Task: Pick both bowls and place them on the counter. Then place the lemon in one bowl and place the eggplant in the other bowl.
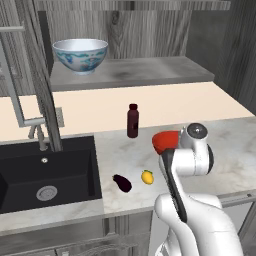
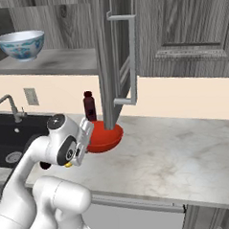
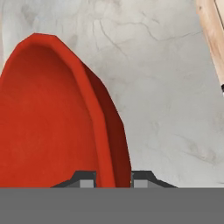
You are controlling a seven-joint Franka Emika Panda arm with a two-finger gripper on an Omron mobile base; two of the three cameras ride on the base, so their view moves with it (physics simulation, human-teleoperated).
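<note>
The red bowl (image 2: 105,136) is held above the marbled counter (image 2: 176,156), just in front of the dark maroon bottle (image 2: 89,106). In the hand view its rim (image 3: 98,131) runs between the two dark fingertips (image 3: 86,179), one finger inside the bowl and one outside. The gripper (image 3: 110,180) is thus closed on the rim of the red bowl. In the left base view the red bowl (image 1: 165,141) is partly covered by the white wrist.

Relative to the red bowl, the lemon (image 1: 147,177) lies on the counter nearer the front edge. The eggplant (image 1: 122,183) lies just beside the lemon, on the sink side, apart from it. The black sink (image 1: 45,175) is set into the counter to the left of the eggplant.

The floral bowl (image 1: 80,55) stands upright on the darker grey shelf slab (image 1: 145,72), above and behind the red bowl and well apart from it. An open cabinet door (image 2: 118,58) hangs above the red bowl in the right base view.
</note>
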